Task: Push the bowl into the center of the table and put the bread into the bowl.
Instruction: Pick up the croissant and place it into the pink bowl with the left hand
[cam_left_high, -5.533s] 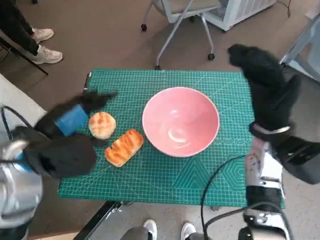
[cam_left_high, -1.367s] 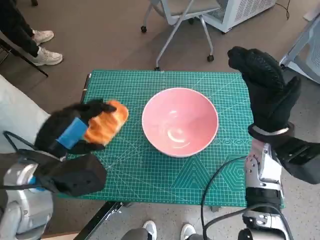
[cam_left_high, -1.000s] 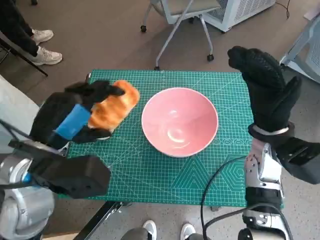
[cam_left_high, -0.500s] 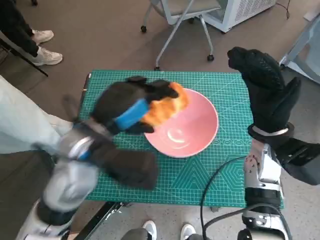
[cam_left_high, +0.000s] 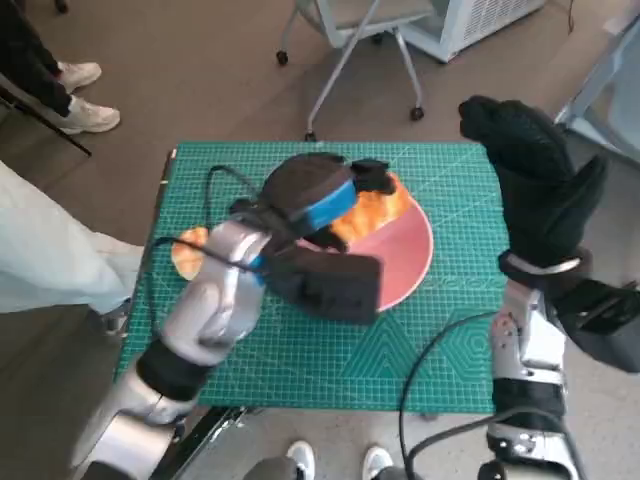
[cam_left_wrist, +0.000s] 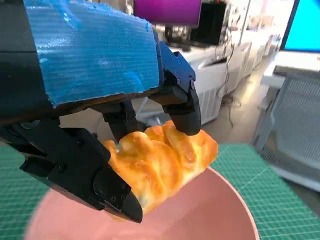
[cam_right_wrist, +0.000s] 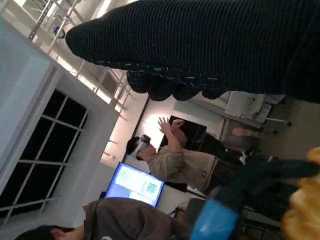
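- Brown floor (cam_left_high: 200, 70) surrounds your table; a grey swivel chair (cam_left_high: 345, 30) on castors stands just past the far edge, and a person's white shoes (cam_left_high: 85, 115) show at the far left.
- Your work surface is a green cutting mat (cam_left_high: 440, 350) printed with a fine white grid, flat and square-cornered; its near right stretch lies bare.
- Your left arm reaches across the mat from the near left corner, its pale forearm (cam_left_high: 210, 310) crossing the near left part of the mat and hiding it.
- You can see the pink bowl (cam_left_high: 405, 265) near the middle of the mat, round, smooth and glossy; the arm covers its left part, while its right rim shows with bare mat beyond it.
- Your right hand (cam_left_high: 535, 185), in the knitted black glove, is raised upright above the mat's right edge, well apart from the bowl; it holds nothing, and the right wrist view shows only the tips of its fingers, so you cannot tell how they lie.
- Your left hand (cam_left_high: 320, 195), black with blue tape on its back, hangs over the bowl's far rim and holds the long bread (cam_left_wrist: 160, 167): the left wrist view shows black fingers (cam_left_wrist: 182, 107) pressed on its top and underside.
- That long bread is golden, ridged and shiny-crusted, and it sits tilted above the bowl's pink inside.
- You can just see 1 round bun (cam_left_high: 190, 255) lying on the mat at the left, half hidden behind the forearm.
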